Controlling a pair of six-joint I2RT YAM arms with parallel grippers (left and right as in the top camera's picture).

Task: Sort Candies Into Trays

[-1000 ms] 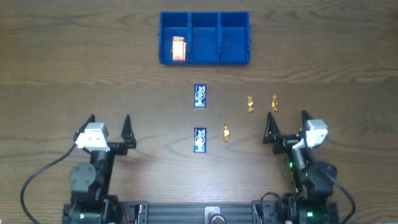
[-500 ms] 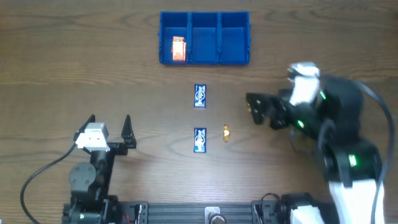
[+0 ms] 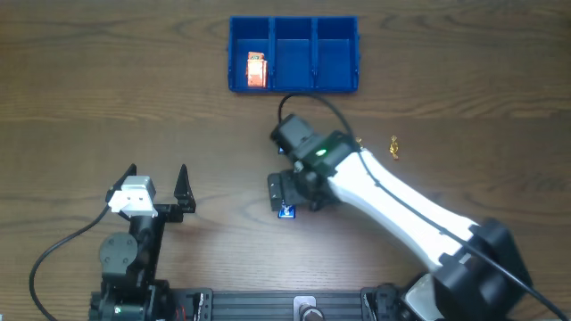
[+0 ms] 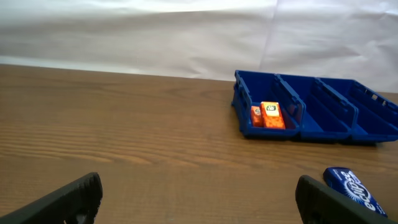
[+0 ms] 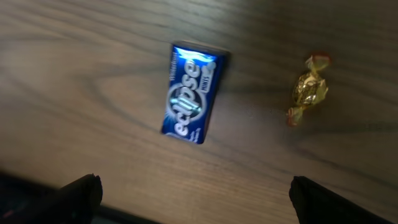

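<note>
The blue tray (image 3: 294, 87) lies at the upper middle of the top view, close to the frame's upper edge, its three compartments side by side. An orange candy box (image 3: 257, 69) lies in the leftmost one; the other two hold nothing. Bare wooden tabletop (image 3: 89, 98) runs wide to either side of the tray, out to the left and right edges.

The right arm stands at the lower right and slants across to the middle of the frame. Its right gripper (image 3: 293, 198) hangs over a blue mint packet (image 3: 287, 211), of which a small end peeks out below the fingers. In the right wrist view the right gripper (image 5: 194, 182) is spread wide and grips nothing. The blue mint packet (image 5: 191, 92) lies flat between the lines of the two fingers. A gold wrapped candy (image 5: 308, 89) lies near it, apart from its edge. Whether the fingers touch the tabletop, I cannot tell.

Another gold candy (image 3: 393, 147) lies alone at the right of centre, clear of the arm, with free wood beyond it.

The left gripper (image 3: 157, 178) sits at the lower left, fingers wide apart and holding nothing, well apart from every candy. In the left wrist view a blue packet (image 4: 351, 186) lies just beside one finger of the left gripper (image 4: 199, 202).
</note>
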